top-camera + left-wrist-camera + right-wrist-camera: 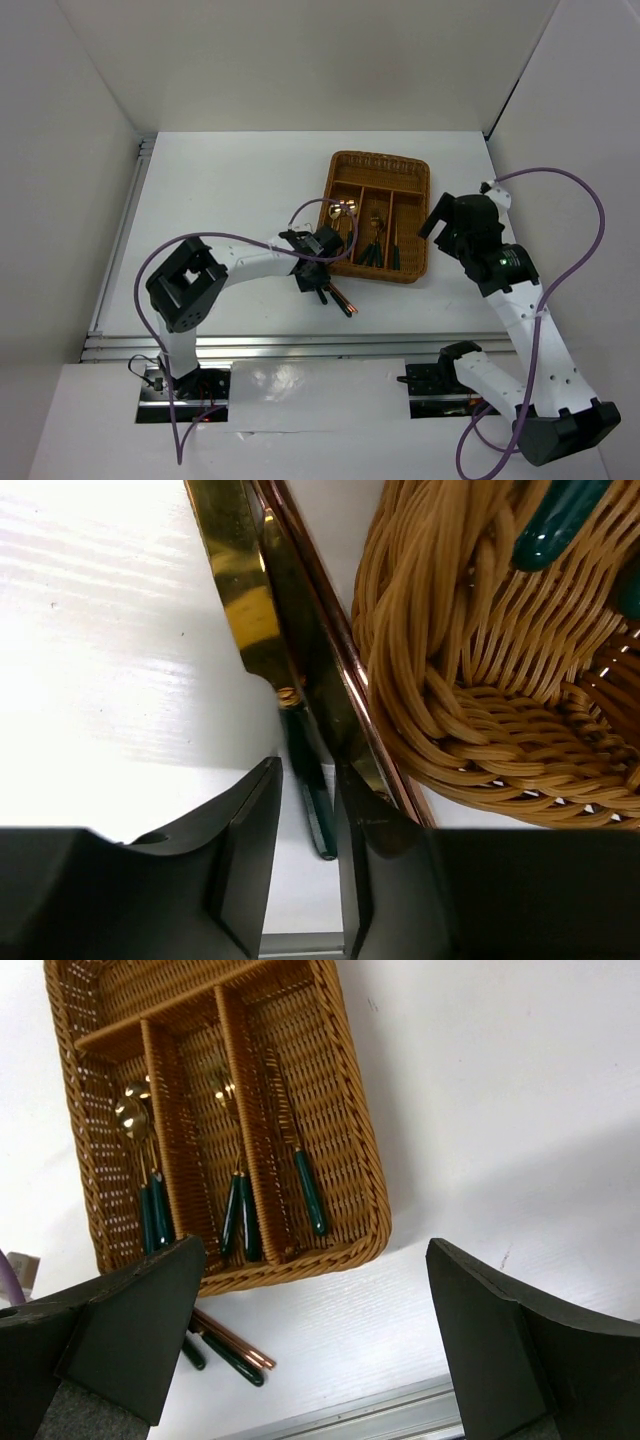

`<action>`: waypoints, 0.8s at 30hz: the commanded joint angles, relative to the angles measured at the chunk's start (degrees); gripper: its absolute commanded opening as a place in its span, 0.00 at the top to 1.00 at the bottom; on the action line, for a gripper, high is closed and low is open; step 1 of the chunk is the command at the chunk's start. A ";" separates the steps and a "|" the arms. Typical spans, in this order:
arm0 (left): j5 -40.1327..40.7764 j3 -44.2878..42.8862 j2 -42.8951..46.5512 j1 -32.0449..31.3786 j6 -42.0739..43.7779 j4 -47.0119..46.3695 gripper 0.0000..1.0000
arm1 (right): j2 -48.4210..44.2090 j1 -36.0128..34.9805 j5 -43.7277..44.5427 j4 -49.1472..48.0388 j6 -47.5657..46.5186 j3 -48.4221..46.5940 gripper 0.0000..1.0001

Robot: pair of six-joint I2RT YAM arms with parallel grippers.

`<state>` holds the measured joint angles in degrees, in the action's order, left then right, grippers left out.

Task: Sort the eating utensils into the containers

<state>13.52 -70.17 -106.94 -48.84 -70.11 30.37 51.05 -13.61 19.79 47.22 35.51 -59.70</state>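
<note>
Status: sorting partly done. The wicker tray holds about five pieces.
- Left long compartment: two spoons.
- Middle compartment: two forks.
- Right compartment: one green-handled piece; its head is too dim to name.

Still outside, on the table just beside the tray's near left corner:
- a knife with a gold blade;
- a second blade lying against it;
- the copper-brown chopsticks, which run along the wicker wall.

By this count roughly half the job remains. The chopsticks probably belong in a compartment of their own.

Left gripper: its fingers stand close on either side of the knife's dark handle, low to the table. Whether they already pinch it cannot be told.

Right gripper: spread wide and holding nothing, it hangs above the table near the tray's near right corner.

Surface: white and glossy with faint streaks; it shows strong glare in the left wrist view. A metal rail runs along the near edge.

Room: plain white walls on three sides. Purple cables loop off both arms.
</note>
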 commanded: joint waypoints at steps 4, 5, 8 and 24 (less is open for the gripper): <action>0.46 -0.50 -1.61 0.58 -1.70 3.64 0.65 | -1.13 0.25 1.39 -1.43 -0.53 1.25 0.00; 0.46 0.20 -1.61 0.59 -1.70 3.03 0.66 | -1.13 0.25 1.39 -1.43 -0.53 1.25 0.00; -1.21 1.52 -1.61 1.72 -1.00 2.33 0.72 | -1.13 0.25 1.39 -1.43 -0.53 1.25 0.00; 5.99 2.68 17.36 3.05 8.04 11.80 1.00 | -1.04 0.25 1.39 -2.48 -0.53 0.73 0.00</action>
<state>15.57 -63.61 -95.02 -45.84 -66.43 37.56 50.41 -13.61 19.97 47.20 35.48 -58.48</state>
